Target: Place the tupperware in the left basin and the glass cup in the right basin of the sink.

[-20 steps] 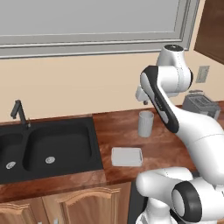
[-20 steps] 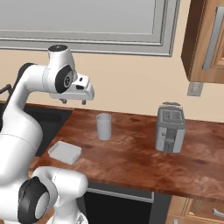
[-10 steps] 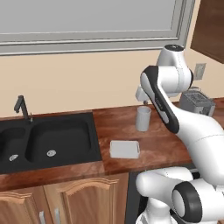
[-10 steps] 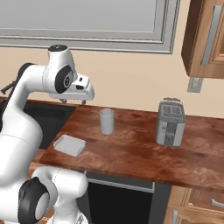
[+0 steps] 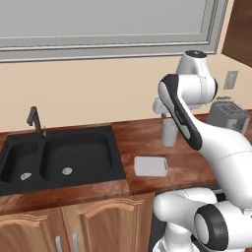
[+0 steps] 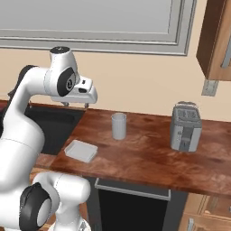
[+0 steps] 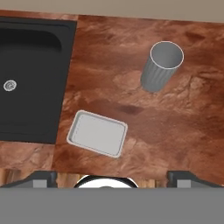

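While jaws hang released, toaster stands well apart from glass cup, tupperware.

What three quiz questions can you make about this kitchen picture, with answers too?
1. True or false: the cup stands upright on the counter.
2. Which lies nearer the sink: the cup or the tupperware?
3. The gripper is: A) holding the cup, B) open and empty, C) in a basin.

Key: 1 true. 2 the tupperware. 3 B.
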Tool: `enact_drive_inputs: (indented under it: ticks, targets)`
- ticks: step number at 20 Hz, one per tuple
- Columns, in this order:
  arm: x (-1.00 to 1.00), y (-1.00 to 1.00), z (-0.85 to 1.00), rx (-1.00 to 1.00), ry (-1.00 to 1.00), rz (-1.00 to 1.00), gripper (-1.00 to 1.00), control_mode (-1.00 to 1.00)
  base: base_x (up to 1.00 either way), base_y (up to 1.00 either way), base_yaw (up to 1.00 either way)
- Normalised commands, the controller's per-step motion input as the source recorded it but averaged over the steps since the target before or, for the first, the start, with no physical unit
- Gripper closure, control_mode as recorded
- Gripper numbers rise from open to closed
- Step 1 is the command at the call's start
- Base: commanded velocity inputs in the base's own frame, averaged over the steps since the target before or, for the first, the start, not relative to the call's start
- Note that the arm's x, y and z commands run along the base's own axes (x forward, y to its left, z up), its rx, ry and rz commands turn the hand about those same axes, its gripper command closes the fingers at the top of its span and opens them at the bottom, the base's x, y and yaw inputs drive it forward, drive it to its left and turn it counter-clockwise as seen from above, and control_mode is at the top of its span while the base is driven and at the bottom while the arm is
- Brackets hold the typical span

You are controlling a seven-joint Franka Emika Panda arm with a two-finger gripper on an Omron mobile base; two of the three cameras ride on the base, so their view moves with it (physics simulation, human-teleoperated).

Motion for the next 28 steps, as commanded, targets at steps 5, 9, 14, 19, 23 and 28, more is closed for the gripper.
enact_drive_inputs:
  ticks: [5,9,14,19,23,28]
  targets:
    - [0.0,0.0,0.0,0.0,0.0,0.0,-1.0,1.0,-0.11,0.47,0.0]
    - [0.0,0.0,0.0,0.0,0.0,0.0,-1.0,1.0,-0.05,0.42,0.0]
    - [0.0,0.0,0.0,0.0,0.0,0.0,-1.0,1.0,0.0,0.42,0.0]
    - [0.0,0.0,0.0,0.0,0.0,0.0,-1.0,1.0,0.0,0.39,0.0]
    - [0.0,0.0,0.0,0.0,0.0,0.0,-1.0,1.0,0.0,0.39,0.0]
    - [0.0,0.0,0.0,0.0,0.0,0.0,-1.0,1.0,0.0,0.37,0.0]
